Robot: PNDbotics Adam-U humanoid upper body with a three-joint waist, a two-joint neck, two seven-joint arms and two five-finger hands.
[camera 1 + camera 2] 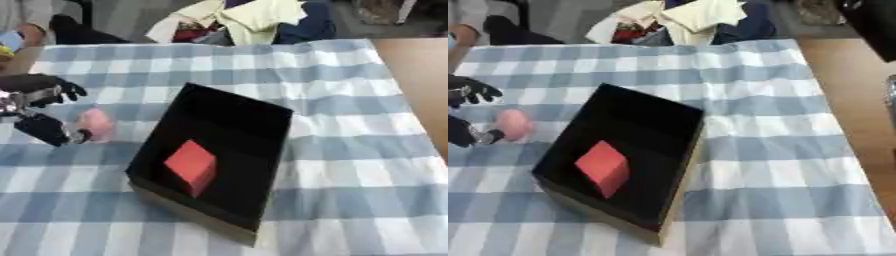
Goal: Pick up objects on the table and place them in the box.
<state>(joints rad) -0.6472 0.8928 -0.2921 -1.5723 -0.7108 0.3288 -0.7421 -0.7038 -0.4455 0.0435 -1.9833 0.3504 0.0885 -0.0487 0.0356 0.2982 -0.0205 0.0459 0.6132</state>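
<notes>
Presently the left hand [44,107] sits at the left edge of the counter [350,150], its fingers and thumb spread around a small pink rounded object [95,123] without visibly closing on it; the thumb tip appears to touch the object's lower left side, the upper fingers stand apart above it. The pink object rests on the blue-and-white checked cloth just left of the black box [219,150], which already holds a red block [191,166]. The right hand shows only in part, at the top-right edge of the right eye's view. Risks as judged: the object looks rounded and may roll or squirt out sideways if the fingers close off-centre; the near wall of the box lies close to the object, so a low carry could clip the rim and knock the object loose or shift the box; release onto the red block could bounce it out.
</notes>
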